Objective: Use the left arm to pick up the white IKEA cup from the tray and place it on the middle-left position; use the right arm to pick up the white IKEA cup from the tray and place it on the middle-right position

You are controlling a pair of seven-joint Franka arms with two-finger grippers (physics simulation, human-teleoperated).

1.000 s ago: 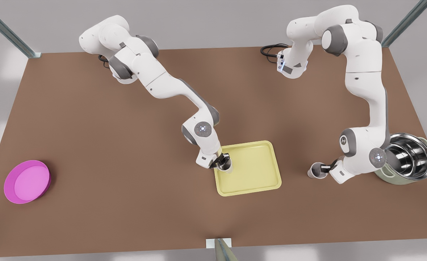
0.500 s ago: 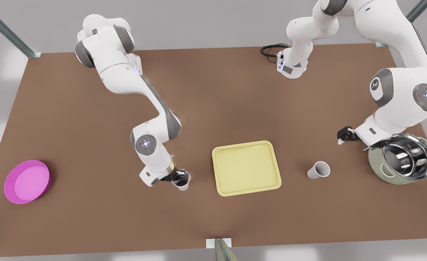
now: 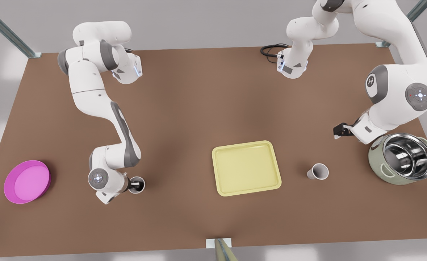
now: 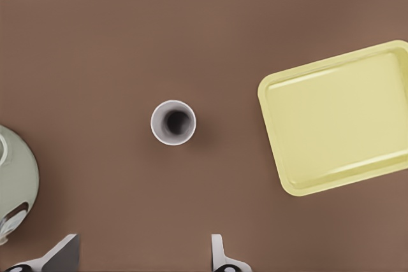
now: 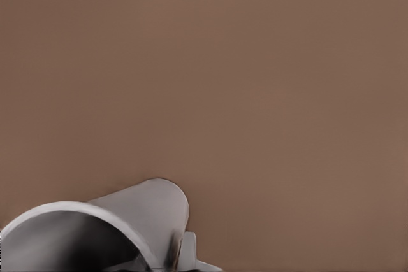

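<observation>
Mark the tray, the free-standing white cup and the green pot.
tray (image 3: 246,168): front view, bare floor inside the rim.
free-standing white cup (image 3: 320,171): front view, its open mouth.
green pot (image 3: 376,161): front view, outer wall.

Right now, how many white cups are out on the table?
2. One white cup stands between the pale yellow tray and the steel pot; the other is held by the right gripper.

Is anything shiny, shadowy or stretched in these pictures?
Front view: reflections streak inside the round steel pot; soft shadows mottle the brown table. Right wrist view: the white cup held in the right pincer looms huge. Left wrist view: evenly lit.
</observation>
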